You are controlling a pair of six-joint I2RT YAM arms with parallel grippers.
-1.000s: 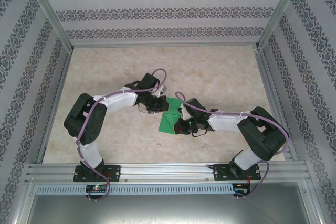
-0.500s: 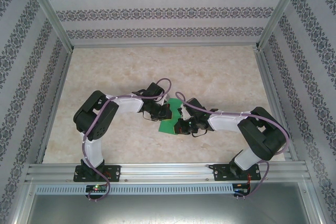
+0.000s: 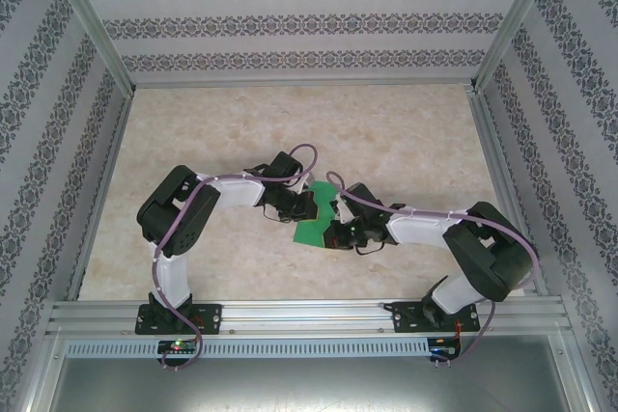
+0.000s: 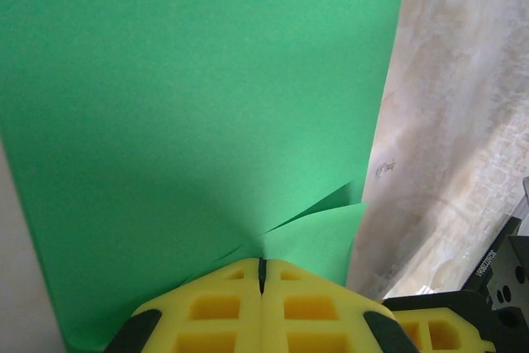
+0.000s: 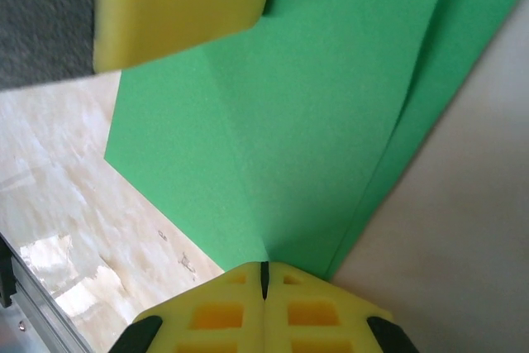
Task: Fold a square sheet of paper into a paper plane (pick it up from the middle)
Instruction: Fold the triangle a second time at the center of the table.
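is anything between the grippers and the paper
Nothing visible. The left gripper and the right gripper are each shut directly on the paper, pressing down on it with no other thing between.

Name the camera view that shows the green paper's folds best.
Right wrist: the green paper shows its crease and layered edges. Left wrist shows its broad face with one small flap. Top external shows a small distant patch.
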